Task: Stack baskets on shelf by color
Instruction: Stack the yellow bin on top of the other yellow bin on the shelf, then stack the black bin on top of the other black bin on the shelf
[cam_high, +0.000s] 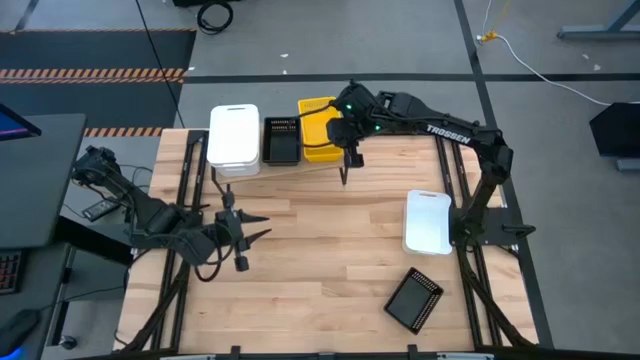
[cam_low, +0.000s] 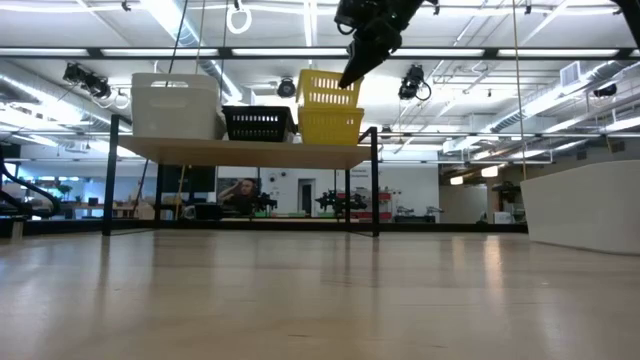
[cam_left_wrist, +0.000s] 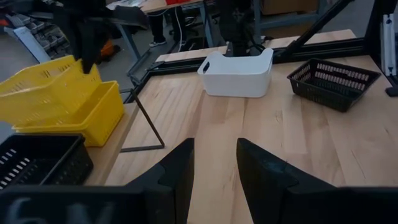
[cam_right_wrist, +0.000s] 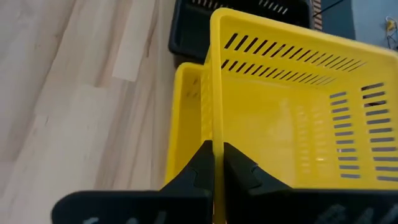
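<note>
The shelf (cam_low: 250, 150) stands at the table's far edge. On it, from left to right, are a white basket stack (cam_high: 233, 138), a black basket (cam_high: 281, 141) and a yellow basket (cam_low: 330, 125). A second yellow basket (cam_low: 325, 88) sits tilted on top of the first, with my right gripper (cam_right_wrist: 217, 163) shut on it. My left gripper (cam_high: 250, 233) waits open over the table's left part, its fingers (cam_left_wrist: 180, 168) holding nothing. My right gripper pinches the upper yellow basket's wall at its rim (cam_right_wrist: 217, 134), one finger inside the basket and one outside. The fingers slant down from above, from the table's right side. The basket is tilted, its bottom in the mouth of the lower yellow basket (cam_right_wrist: 185, 118).
A white basket (cam_high: 428, 220) lies on the table at the right, next to the right arm's base. A black basket (cam_high: 413, 298) lies near the front right. Bare wooden tabletop lies between them and the shelf's thin black legs (cam_left_wrist: 149, 124).
</note>
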